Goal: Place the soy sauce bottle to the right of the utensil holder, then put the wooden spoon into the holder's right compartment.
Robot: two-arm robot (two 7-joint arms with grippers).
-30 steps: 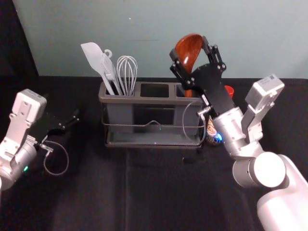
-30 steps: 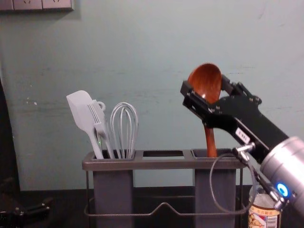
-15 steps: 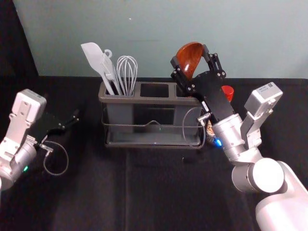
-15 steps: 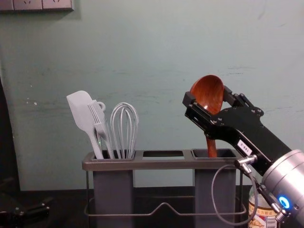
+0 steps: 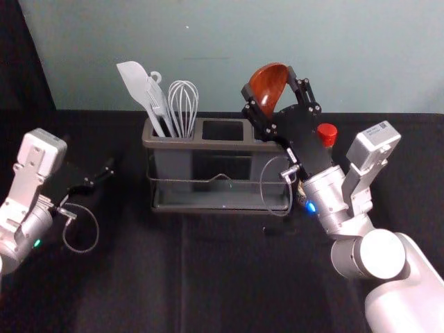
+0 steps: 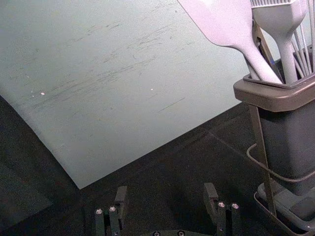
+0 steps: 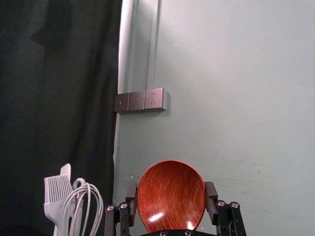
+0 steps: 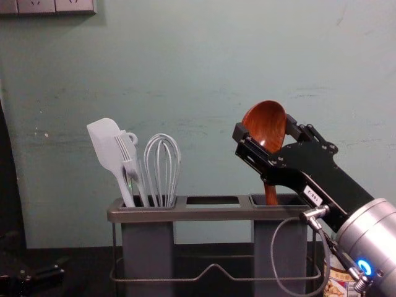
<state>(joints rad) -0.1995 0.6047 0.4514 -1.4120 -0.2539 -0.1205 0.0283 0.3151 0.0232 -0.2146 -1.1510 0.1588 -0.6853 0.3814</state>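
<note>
My right gripper (image 5: 281, 90) is shut on the bowl of the wooden spoon (image 5: 267, 84), above the right end of the utensil holder (image 5: 222, 146). In the chest view the spoon (image 8: 266, 124) leans slightly, its handle's lower end at the right compartment's opening (image 8: 291, 200). The right wrist view has the bowl (image 7: 171, 196) between both fingertips of the right gripper (image 7: 171, 199). Right of the holder stands the soy sauce bottle, with a red cap (image 5: 327, 131) and a label (image 8: 337, 288), partly behind the right arm. Left of the holder, my left gripper (image 5: 97, 179) idles; its wrist view shows the gripper (image 6: 166, 196) open.
A white spatula (image 5: 136, 84), a brush and a whisk (image 5: 183, 104) stand in the holder's left compartment. The middle opening (image 5: 223, 130) holds nothing visible. Behind the black-covered table (image 5: 229, 277) rises a pale wall.
The right gripper has lowered with the spoon, bringing the handle lower at the right compartment. More of the red cap now shows in the head view. The left arm stayed still.
</note>
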